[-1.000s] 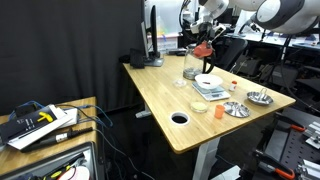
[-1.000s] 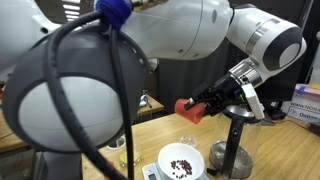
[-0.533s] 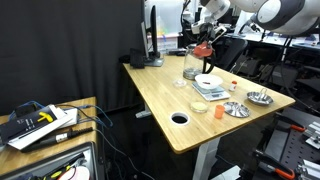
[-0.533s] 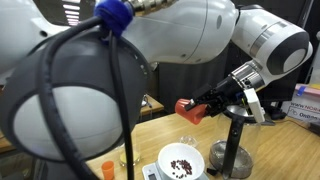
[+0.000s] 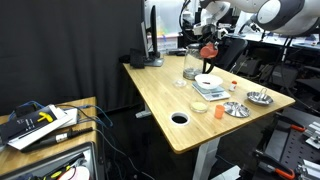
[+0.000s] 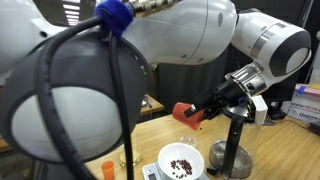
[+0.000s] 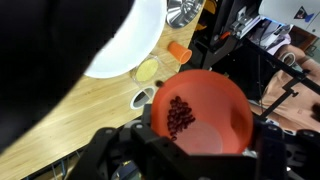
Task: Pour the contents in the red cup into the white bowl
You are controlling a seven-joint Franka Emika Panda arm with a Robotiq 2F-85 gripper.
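Note:
My gripper (image 5: 205, 44) is shut on the red cup (image 5: 207, 50) and holds it in the air above the table. In an exterior view the red cup (image 6: 186, 114) is tilted on its side above the white bowl (image 6: 181, 160), which holds dark beans. The gripper (image 6: 207, 104) grips it from the right. In the wrist view the red cup (image 7: 210, 100) fills the middle between my gripper's fingers (image 7: 205, 142). A cluster of dark beans (image 7: 180, 115) lies inside it. The white bowl (image 7: 125, 40) shows at the upper left, partly hidden by a dark shape. The bowl (image 5: 208, 83) stands mid-table.
A clear jug (image 5: 191, 65) stands behind the bowl. A small orange cup (image 5: 217, 109), a pale disc (image 5: 199, 104) and two metal dishes (image 5: 236, 109) lie near the front edge. The table has a round hole (image 5: 180, 118). The jug's black handle (image 6: 232, 150) rises beside the bowl.
The gripper with the red cup has shifted slightly, more towards the bowl in an exterior view. The cup stays tilted. Beans lie in the bowl throughout.

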